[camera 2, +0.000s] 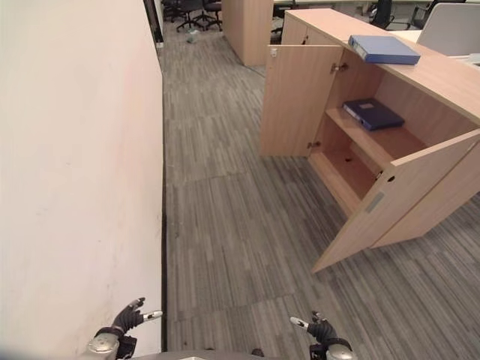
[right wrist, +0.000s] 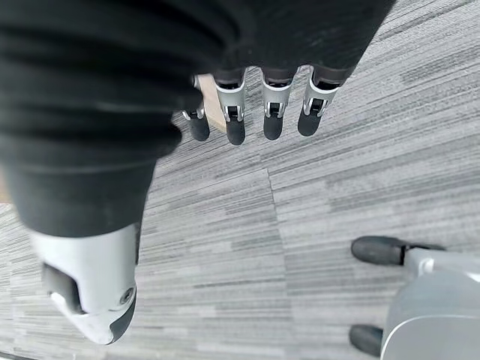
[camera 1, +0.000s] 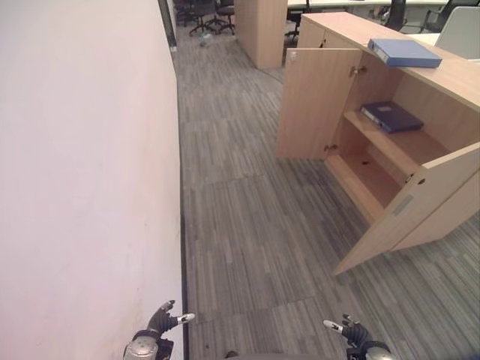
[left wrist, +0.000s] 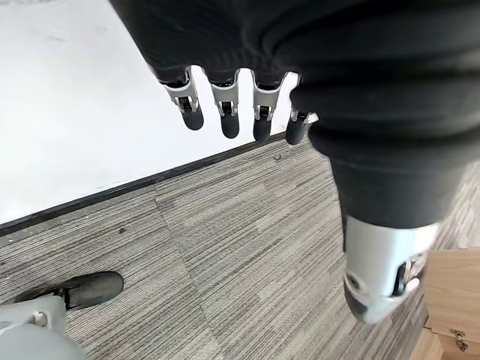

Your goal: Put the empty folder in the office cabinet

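Observation:
A light wooden office cabinet stands at the right with both doors swung open. A blue folder lies flat on its top. A darker blue folder lies on the upper shelf inside. The lower shelf is bare. My left hand hangs low at the bottom left, open and holding nothing, far from the cabinet. My right hand hangs at the bottom right, also open and holding nothing. In the wrist views the fingers of the left and the fingers of the right are relaxed over the carpet.
A white wall runs along the left. Grey striped carpet stretches between me and the cabinet. The near cabinet door juts out toward me. A wooden pillar and office chairs stand at the back.

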{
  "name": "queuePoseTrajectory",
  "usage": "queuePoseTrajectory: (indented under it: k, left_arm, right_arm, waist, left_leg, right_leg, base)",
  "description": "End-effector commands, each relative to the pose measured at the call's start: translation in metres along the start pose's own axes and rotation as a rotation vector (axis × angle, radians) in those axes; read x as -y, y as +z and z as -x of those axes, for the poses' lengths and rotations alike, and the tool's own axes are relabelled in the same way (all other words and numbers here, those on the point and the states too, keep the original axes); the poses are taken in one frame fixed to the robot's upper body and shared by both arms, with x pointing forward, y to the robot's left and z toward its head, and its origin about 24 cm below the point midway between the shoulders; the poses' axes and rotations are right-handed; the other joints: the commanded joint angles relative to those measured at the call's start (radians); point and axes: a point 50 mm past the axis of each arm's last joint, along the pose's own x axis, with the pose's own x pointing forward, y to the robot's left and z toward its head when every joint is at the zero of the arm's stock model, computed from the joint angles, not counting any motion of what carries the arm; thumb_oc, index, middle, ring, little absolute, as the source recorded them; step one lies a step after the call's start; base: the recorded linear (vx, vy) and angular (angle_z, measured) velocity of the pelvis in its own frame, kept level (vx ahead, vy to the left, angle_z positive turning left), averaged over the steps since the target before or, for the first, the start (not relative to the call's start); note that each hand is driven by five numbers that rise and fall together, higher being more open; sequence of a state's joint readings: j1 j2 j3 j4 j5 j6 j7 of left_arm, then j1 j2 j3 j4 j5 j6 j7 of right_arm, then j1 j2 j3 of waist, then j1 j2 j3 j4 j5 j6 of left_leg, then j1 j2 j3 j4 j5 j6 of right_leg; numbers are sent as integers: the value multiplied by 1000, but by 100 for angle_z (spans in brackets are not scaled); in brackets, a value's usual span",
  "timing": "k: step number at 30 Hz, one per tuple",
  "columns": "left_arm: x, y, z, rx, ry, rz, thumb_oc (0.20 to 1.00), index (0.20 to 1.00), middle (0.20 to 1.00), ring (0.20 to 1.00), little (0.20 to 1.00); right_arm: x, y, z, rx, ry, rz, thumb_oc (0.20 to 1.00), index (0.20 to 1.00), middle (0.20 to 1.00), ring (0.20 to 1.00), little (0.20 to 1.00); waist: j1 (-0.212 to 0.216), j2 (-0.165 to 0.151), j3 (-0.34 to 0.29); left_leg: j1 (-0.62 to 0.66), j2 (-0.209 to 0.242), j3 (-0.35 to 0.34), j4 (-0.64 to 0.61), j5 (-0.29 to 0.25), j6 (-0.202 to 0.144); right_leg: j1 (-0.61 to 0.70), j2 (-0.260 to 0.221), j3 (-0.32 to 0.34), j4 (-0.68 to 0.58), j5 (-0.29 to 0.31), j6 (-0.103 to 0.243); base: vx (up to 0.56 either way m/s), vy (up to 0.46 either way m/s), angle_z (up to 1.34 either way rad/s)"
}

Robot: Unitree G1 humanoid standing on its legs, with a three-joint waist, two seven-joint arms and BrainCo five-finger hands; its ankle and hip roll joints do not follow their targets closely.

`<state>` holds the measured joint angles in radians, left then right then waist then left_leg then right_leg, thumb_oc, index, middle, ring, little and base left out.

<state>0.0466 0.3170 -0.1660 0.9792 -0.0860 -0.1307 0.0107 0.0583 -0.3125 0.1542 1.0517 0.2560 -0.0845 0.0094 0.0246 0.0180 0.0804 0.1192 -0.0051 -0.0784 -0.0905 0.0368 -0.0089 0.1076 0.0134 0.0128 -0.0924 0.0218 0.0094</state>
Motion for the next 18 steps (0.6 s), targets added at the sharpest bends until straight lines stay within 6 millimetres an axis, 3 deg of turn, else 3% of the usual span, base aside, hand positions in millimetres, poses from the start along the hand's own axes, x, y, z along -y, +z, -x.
queuePoseTrajectory:
  k: [1, 4, 5, 8, 9, 11, 12, 18]
  left_arm:
    - [-10, 36, -9, 121, 17, -6, 1000, 1000, 1000, 1000, 1000]
    - [-12, 43, -10, 144, 15, -7, 1000, 1000, 1000, 1000, 1000]
    - [-11, 53, -12, 173, 1, -23, 1000, 1000, 1000, 1000, 1000]
    - [-10, 56, -12, 180, -5, -22, 1000, 1000, 1000, 1000, 1000]
    - [-9, 56, -12, 181, -11, -14, 1000, 1000, 1000, 1000, 1000]
    - [-6, 55, -12, 178, -24, -17, 1000, 1000, 1000, 1000, 1000]
    - [-5, 58, -13, 182, -35, -24, 1000, 1000, 1000, 1000, 1000]
    - [-7, 57, -13, 179, -24, -13, 1000, 1000, 1000, 1000, 1000]
  right_arm:
    - [13, 29, -3, 109, -25, -1, 1000, 1000, 1000, 1000, 1000]
    - [21, 28, -2, 111, -48, -25, 1000, 1000, 1000, 1000, 1000]
    - [28, 25, -1, 108, -73, -45, 1000, 1000, 1000, 1000, 1000]
    - [35, 23, 1, 99, -90, -53, 1000, 1000, 1000, 1000, 1000]
    - [37, 19, 1, 78, -97, -58, 1000, 1000, 1000, 1000, 1000]
    - [41, 15, 2, 60, -114, -75, 1000, 1000, 1000, 1000, 1000]
    - [45, 13, 2, 49, -135, -101, 1000, 1000, 1000, 1000, 1000]
    - [41, 6, 1, 6, -138, -111, 1000, 1000, 1000, 1000, 1000]
  waist:
    - [-7, -8, 48]
    - [-23, -6, 66]
    - [-46, -15, 101]
    - [-57, -34, 113]
    - [-54, -38, 115]
    - [-41, -37, 115]
    - [-13, -5, 122]
    - [35, -16, 127]
  left_leg:
    - [20, 84, -91, 18, -70, -57]
    - [-14, 96, -83, 106, -87, -74]
    - [-134, 102, -35, 328, -37, -106]
    - [-245, 112, 10, 507, 37, -84]
    - [-306, 134, 41, 509, 51, -70]
    - [-350, 136, 45, 430, 38, -67]
    - [-410, 133, 5, 254, 110, -85]
    - [-498, 136, -49, 86, 126, -87]
  right_leg:
    - [9, -20, 71, 112, -114, 56]
    - [-13, 1, 87, 174, -143, 38]
    - [-24, -2, 78, 236, -159, 20]
    - [-29, -7, 98, 271, -166, 1]
    - [-21, -14, 107, 282, -182, -4]
    - [-2, -16, 126, 282, -208, -3]
    - [50, 16, 162, 274, -246, -7]
    - [158, 20, 269, 281, -322, -14]
  base:
    - [22, -120, 3]
    - [-11, -155, 4]
    - [-61, -210, 11]
    - [42, -114, 2]
    - [182, -38, -25]
    - [341, 50, -22]
    - [383, 75, -22]
    - [332, 64, -37]
